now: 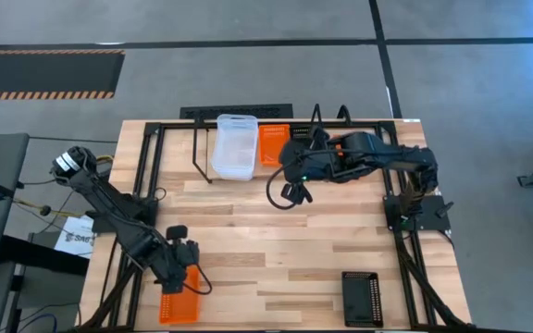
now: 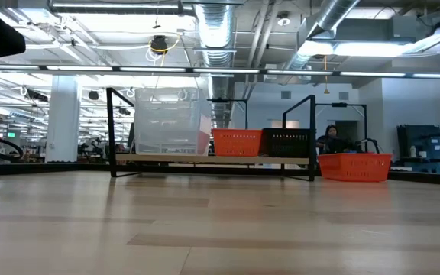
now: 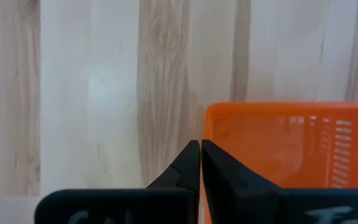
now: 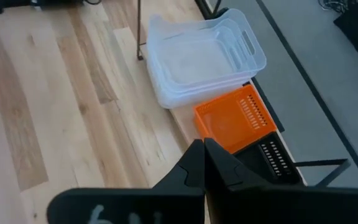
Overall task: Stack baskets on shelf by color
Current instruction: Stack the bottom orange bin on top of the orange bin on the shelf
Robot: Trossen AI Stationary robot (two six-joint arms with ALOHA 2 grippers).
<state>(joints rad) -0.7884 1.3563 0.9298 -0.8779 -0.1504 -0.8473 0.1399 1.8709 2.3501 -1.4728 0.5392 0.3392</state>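
Left gripper (image 3: pixel 200 147) closed, empty, beside an orange-red slotted plastic basket (image 1: pixel 179 305) at the table's (image 1: pixel 266 240) near-left corner. Right gripper (image 4: pixel 202 149) closed, empty, near the far-edge wire-framed wooden shelf (image 2: pixel 212 159).

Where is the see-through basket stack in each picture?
High view: clear stack at the table's far edge, on the shelf, left of the orange basket.
Low view: left on the shelf.
Left wrist view: not in it.
Right wrist view, ahead.
Shared landmark: that orange basket beside it.
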